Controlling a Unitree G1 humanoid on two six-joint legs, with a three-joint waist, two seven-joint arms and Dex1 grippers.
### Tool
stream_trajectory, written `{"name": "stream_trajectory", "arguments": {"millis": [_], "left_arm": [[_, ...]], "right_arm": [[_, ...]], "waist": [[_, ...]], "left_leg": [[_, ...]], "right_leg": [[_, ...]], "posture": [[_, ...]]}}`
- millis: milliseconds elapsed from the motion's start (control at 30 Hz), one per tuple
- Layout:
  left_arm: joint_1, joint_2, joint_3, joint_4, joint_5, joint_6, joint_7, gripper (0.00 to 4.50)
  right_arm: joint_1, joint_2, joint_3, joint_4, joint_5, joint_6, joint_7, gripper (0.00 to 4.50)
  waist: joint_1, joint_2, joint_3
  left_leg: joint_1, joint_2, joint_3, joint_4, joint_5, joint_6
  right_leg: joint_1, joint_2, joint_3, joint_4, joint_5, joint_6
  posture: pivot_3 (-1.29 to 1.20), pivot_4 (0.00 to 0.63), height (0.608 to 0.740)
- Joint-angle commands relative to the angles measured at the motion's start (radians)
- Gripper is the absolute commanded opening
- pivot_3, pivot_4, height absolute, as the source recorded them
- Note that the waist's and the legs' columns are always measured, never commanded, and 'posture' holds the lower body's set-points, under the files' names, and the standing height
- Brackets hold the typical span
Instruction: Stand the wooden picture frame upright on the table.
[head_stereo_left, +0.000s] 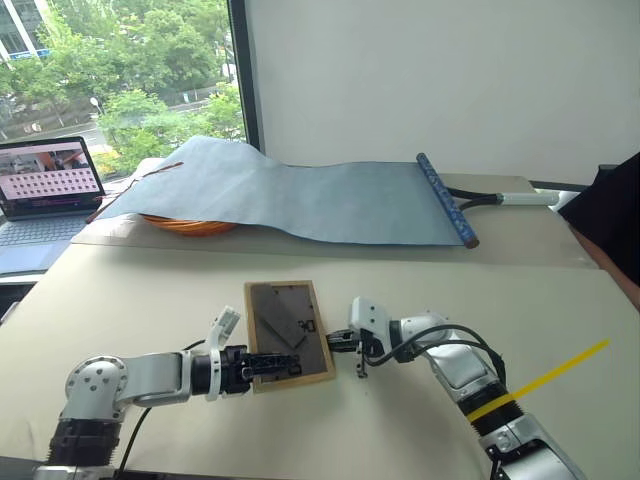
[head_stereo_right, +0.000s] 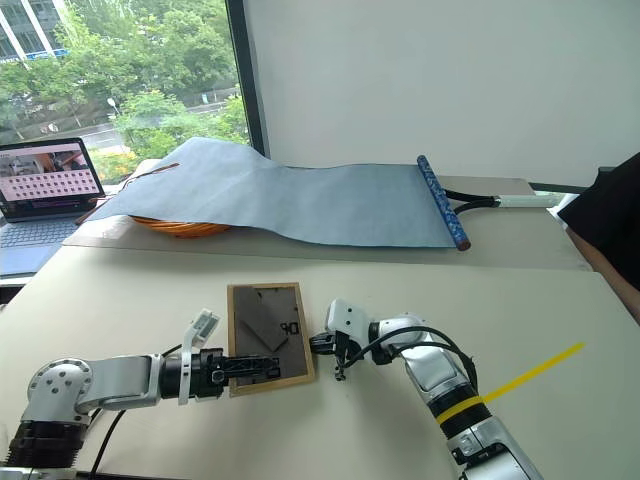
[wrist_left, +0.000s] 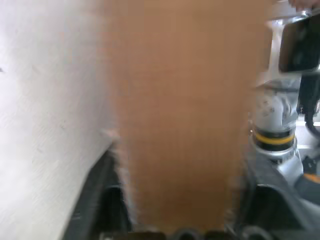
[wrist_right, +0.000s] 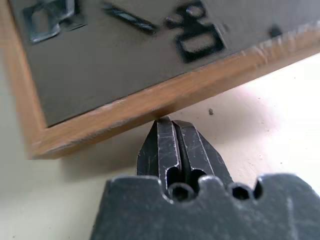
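Wooden picture frame (head_stereo_left: 288, 335) is lying back-up on the table (head_stereo_left: 400, 290), between both grippers. Left gripper (head_stereo_left: 268, 366) is closing on the frame's near-left edge. Right gripper (wrist_right: 172, 131), fingers pressed together, is touching the right edge. No legible writing on back panel.

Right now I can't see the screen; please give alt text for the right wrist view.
The shut right gripper presses its tips against the wooden edge of a picture frame lying face down, its dark back up, on a beige table.
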Motion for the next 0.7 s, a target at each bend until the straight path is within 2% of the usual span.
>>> {"name": "stream_trajectory", "arguments": {"millis": [33, 133, 233, 267, 333, 400, 500, 600, 633, 700], "left_arm": [[-0.015, 0.042, 0.000, 0.000, -0.039, -0.058, 0.012, 1.03], [-0.023, 0.086, -0.011, -0.013, -0.043, -0.043, -0.033, 1.02], [-0.042, 0.131, -0.030, -0.028, -0.033, -0.013, -0.099, 1.02], [-0.051, 0.138, -0.037, -0.023, -0.029, -0.010, -0.116, 1.02], [-0.077, 0.148, -0.054, -0.016, -0.004, 0.001, -0.163, 1.02], [-0.117, 0.150, -0.075, -0.017, 0.039, 0.023, -0.227, 1.02], [-0.188, 0.144, -0.117, -0.019, 0.121, 0.060, -0.332, 1.02], [-0.257, 0.135, -0.159, -0.001, 0.213, 0.091, -0.423, 1.02], [-0.279, 0.130, -0.173, 0.007, 0.244, 0.100, -0.453, 1.02], [-0.313, 0.125, -0.201, 0.011, 0.312, 0.116, -0.513, 1.02]], "right_arm": [[0.013, -0.035, -0.040, -0.070, 0.031, 0.048, 0.004, 0.00], [0.018, -0.103, -0.119, -0.124, 0.078, 0.123, 0.008, 0.00], [0.008, -0.198, -0.261, -0.194, 0.227, 0.310, 0.045, 0.00], [-0.004, -0.220, -0.308, -0.221, 0.300, 0.390, 0.056, 0.60], [-0.042, -0.241, -0.383, -0.259, 0.425, 0.529, 0.057, 1.07], [-0.076, -0.246, -0.420, -0.297, 0.525, 0.646, 0.049, 1.83], [-0.108, -0.216, -0.412, -0.330, 0.609, 0.759, 0.017, 2.77], [-0.128, -0.169, -0.375, -0.326, 0.622, 0.782, -0.012, 3.85], [-0.135, -0.158, -0.364, -0.319, 0.628, 0.791, -0.011, 4.11], [-0.149, -0.135, -0.345, -0.292, 0.624, 0.792, -0.014, 4.11]], "waist": [[0.000, 0.000, 0.000], [0.000, 0.000, 0.000], [0.002, -0.001, 0.002], [0.004, 0.000, 0.003], [0.004, 0.000, 0.003], [0.000, -0.001, 0.004], [-0.008, -0.001, 0.004], [-0.006, -0.001, 0.004], [-0.005, -0.001, 0.005], [-0.004, -0.001, 0.005]], "left_leg": [[0.000, 0.000, 0.000, 0.000, 0.000, 0.000], [0.000, 0.000, 0.000, 0.000, 0.000, 0.000], [-0.002, 0.000, 0.000, 0.000, 0.000, -0.001], [-0.003, 0.000, 0.000, 0.000, 0.000, -0.001], [-0.004, 0.000, 0.000, 0.000, 0.000, -0.001], [-0.004, 0.000, 0.000, -0.001, 0.000, -0.001], [-0.004, 0.000, -0.001, -0.002, 0.000, -0.001], [-0.006, 0.000, -0.002, -0.002, 0.000, -0.001], [-0.007, 0.000, -0.002, -0.002, 0.000, -0.001], [-0.011, 0.000, -0.002, -0.001, 0.001, 0.000]], "right_leg": [[0.000, 0.000, 0.000, 0.000, 0.000, 0.000], [-0.001, 0.000, 0.000, 0.000, 0.000, 0.000], [-0.002, 0.000, 0.000, 0.000, 0.000, 0.000], [-0.002, 0.000, 0.000, 0.000, 0.000, 0.000], [-0.002, 0.000, 0.000, 0.000, 0.000, 0.000], [-0.003, 0.000, -0.001, 0.000, 0.000, -0.001], [-0.003, 0.000, -0.001, 0.000, -0.001, -0.001], [-0.004, 0.000, -0.002, -0.001, -0.001, -0.001], [-0.005, 0.000, -0.002, -0.001, -0.001, -0.001], [-0.009, 0.000, -0.003, -0.001, -0.001, -0.001]], "posture": [[0.00, 0.150, 0.714], [0.00, 0.150, 0.714], [0.00, 0.150, 0.714], [0.00, 0.150, 0.714], [0.00, 0.150, 0.714], [0.00, 0.150, 0.714], [0.00, 0.150, 0.714], [0.00, 0.150, 0.714], [0.00, 0.150, 0.714], [0.00, 0.150, 0.714]]}}
